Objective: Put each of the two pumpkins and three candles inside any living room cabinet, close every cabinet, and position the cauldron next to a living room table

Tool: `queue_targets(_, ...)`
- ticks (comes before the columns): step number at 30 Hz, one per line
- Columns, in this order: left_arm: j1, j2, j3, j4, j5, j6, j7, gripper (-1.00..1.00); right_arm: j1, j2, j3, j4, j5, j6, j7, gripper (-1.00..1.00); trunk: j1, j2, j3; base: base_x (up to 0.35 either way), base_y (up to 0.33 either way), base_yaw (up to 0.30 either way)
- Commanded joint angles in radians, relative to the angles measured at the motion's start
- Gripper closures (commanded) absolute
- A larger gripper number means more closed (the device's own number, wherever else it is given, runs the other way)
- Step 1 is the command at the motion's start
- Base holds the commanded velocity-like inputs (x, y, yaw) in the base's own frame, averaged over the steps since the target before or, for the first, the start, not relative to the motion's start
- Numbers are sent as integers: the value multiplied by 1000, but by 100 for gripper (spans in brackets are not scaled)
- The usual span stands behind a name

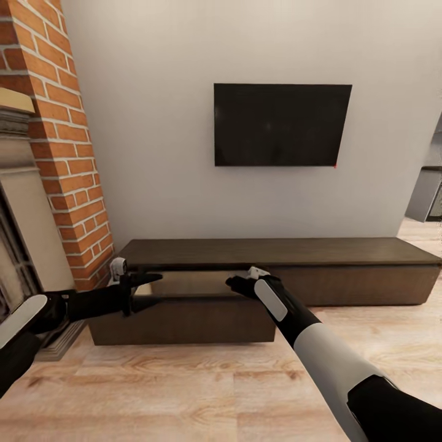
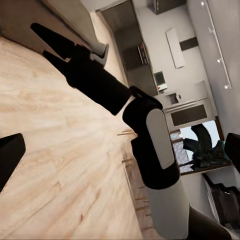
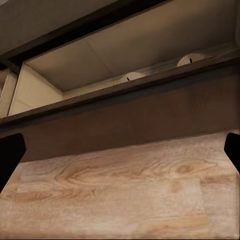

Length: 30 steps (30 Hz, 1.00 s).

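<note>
The long dark brown cabinet [image 1: 344, 252] stands against the wall with its left drawer [image 1: 184, 319] pulled out, pale wood inside. In the right wrist view, the tops of two beige candles [image 3: 131, 77] [image 3: 192, 59] peek over the drawer front [image 3: 125, 120]. My right gripper [image 1: 232, 283] [image 3: 120, 150] hovers open just in front of and above the drawer's front edge, holding nothing. At the drawer's left end my left gripper [image 1: 150, 288] [image 2: 120, 155] is open and empty. The left wrist view looks across at the right gripper [image 2: 47, 44]. The pumpkins, cauldron and table are out of view.
A brick fireplace [image 1: 67, 153] rises close on the left, beside the cabinet's end. A black TV [image 1: 282, 124] hangs on the wall above. Light wood floor [image 1: 184, 387] stretches in front. A kitchen area [image 2: 165, 80] lies further off to the right.
</note>
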Motion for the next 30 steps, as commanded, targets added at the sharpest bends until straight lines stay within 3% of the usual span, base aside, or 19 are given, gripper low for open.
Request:
queue_targets(1,-2,3,2,-3,-1,0,11,-100,-1,-1,3,-2,-10,-2,-10,-100,-5,7,2,-343,0,0)
queue_targets(3,-3,7,6,-3,-27,-1,12,-100,-1,-1,0,-2,-10,-7,-8,-100,-12,21,8,-343,0,0)
queue_targets(5,-3,5,-4,-1,-93,-3,31,-100,0,-2,-2,-2,-11,-11,-8,-100,-20,35,15,-319,0,0)
queue_targets(6,-2,1,-5,0,-179,-5,59,-100,3,-3,-3,-1,-11,-12,-8,-100,-20,35,15,-190,0,0)
queue_targets(9,0,-25,-20,16,-349,-11,97,-100,6,-8,-3,-1,-11,-14,-7,-100,-20,35,15,-83,0,0)
queue_targets(12,9,-101,-57,94,-524,-57,107,-100,8,-11,2,-2,-7,-35,-5,-100,-20,35,15,-22,0,0)
queue_targets(15,30,-178,-76,195,-750,-184,100,-100,16,-13,9,-1,-4,-113,-5,-100,-20,35,15,-6,0,0)
queue_targets(16,49,-211,-80,240,-852,-265,96,-100,24,-13,10,-2,-3,-139,-5,-100,-20,35,15,-2,0,0)
queue_targets(18,63,-233,-82,272,-928,-346,94,-100,30,-13,12,-1,0,-155,-5,-100,-20,35,15,-1,0,0)
queue_targets(21,76,-252,-83,322,-1004,-483,92,-100,60,-13,29,1,45,-174,-4,-100,-20,35,15,0,0,0)
queue_targets(24,79,-260,-85,370,-1024,-531,91,-100,94,-14,36,1,86,-228,-4,-100,-20,35,15,0,0,0)
queue_targets(30,80,-263,-85,389,-1035,-610,92,-100,158,-13,41,5,100,-266,-5,-100,3,-7,-4,0,0,0)
